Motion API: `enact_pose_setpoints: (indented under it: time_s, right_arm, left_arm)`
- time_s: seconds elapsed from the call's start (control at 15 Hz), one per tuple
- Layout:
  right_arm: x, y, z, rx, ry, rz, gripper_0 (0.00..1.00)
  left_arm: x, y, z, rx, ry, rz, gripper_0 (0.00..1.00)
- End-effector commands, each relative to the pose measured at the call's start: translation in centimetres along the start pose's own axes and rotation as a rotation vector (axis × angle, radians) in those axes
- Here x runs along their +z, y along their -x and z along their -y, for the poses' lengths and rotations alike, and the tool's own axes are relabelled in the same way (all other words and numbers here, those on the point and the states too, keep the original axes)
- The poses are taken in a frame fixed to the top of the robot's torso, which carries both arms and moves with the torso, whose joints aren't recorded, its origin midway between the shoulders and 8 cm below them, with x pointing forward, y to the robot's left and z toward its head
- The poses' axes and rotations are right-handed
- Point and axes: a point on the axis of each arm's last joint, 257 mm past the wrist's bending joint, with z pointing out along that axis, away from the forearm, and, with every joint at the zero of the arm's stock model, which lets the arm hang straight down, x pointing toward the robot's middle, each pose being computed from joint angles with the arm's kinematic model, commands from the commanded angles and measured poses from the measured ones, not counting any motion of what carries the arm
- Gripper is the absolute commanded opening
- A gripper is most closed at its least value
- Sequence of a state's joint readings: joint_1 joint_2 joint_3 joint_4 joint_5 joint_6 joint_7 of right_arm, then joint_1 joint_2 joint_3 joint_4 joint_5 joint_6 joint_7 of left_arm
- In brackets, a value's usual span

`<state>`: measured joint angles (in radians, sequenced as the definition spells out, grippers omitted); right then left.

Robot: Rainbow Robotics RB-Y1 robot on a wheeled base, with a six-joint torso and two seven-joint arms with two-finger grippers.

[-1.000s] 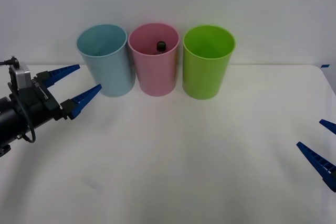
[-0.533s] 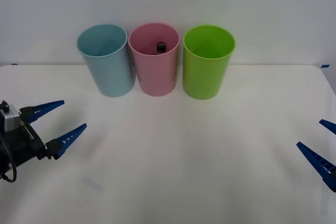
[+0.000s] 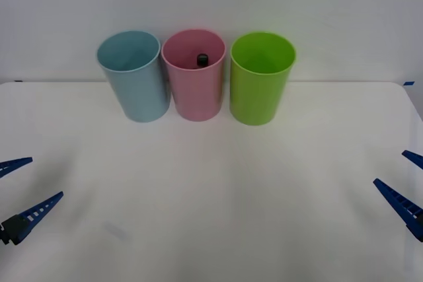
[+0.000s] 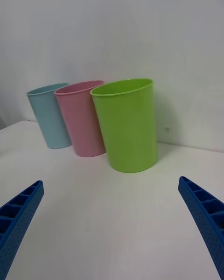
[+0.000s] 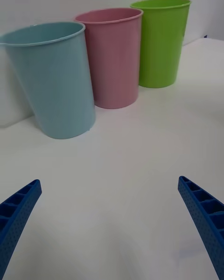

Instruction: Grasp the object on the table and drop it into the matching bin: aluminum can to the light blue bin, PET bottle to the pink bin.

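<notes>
Left end effector (image 3: 16, 193) pulled back to table (image 3: 218, 196) edge, fingers apart; PET bottle (image 3: 202, 60) inside pink bin (image 3: 194, 90).

My left gripper (image 3: 21, 188), with its two blue ribbed plastic fingers, sits at the lower left edge of the front view, low and pulled in close to me. Its fingers are spread wide: one tip pokes in near the left edge, the other slants below it toward the bottom corner. In the left wrist view the same pair (image 5: 111, 228) stands at the two bottom corners with a broad gap between.

My right gripper (image 3: 404, 179), also blue and ribbed, sits at the lower right edge of the front view, fingers parted. In the right wrist view its fingers (image 4: 110, 226) rise from both bottom corners, far apart.
</notes>
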<state>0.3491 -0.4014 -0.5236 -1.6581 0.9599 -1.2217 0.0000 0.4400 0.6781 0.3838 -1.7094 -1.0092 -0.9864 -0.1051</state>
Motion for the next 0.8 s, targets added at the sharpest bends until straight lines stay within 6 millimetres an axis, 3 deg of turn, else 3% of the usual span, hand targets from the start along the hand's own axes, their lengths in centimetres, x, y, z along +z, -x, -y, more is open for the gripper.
enact_pose_setpoints:
  time_s: [0.07,0.8]
  right_arm:
    - [0.0,0.0,0.0,0.0,0.0,0.0,1.0]
    - [0.0,0.0,0.0,0.0,0.0,0.0,1.0]
  left_arm:
    - [-1.56,-0.77,-0.44,-0.013,0.033,-0.024,1.0]
    - [-1.6,-1.46,-0.92,-0.05,0.089,-0.016,1.0]
